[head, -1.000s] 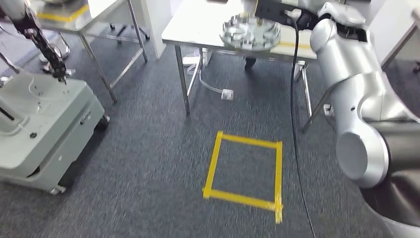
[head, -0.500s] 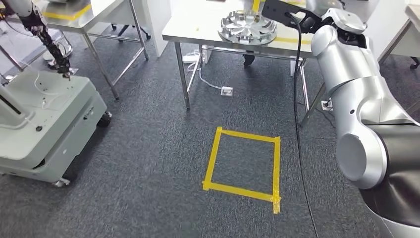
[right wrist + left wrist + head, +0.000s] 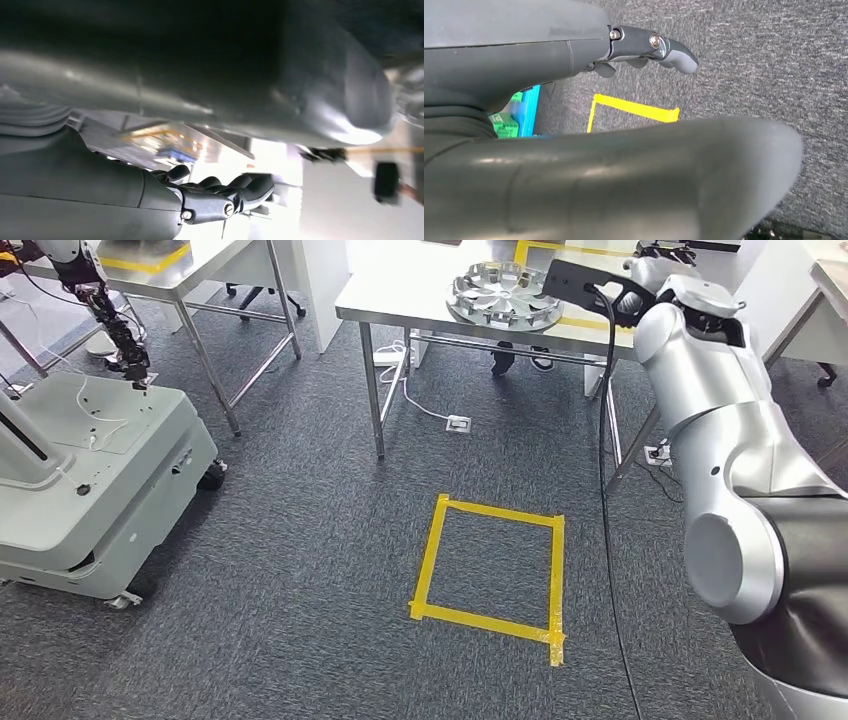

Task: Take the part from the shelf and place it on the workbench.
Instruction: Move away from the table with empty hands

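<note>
A round silver part [image 3: 503, 295], shaped like a spoked wheel cover, is lying flat on a steel workbench [image 3: 400, 298]. The robot's right arm [image 3: 720, 430] is reaching up over the bench's far right side, and the part is sitting just to the left of its wrist, not touching it. The right hand [image 3: 220, 192] is showing dark fingers [image 3: 250, 186] curled in together; whether they are holding anything cannot be told. The left hand [image 3: 644, 47] is hanging over grey carpet [image 3: 300, 540], fingers curled in on nothing. Below it, yellow tape [image 3: 634, 108] is marking a square on the floor.
</note>
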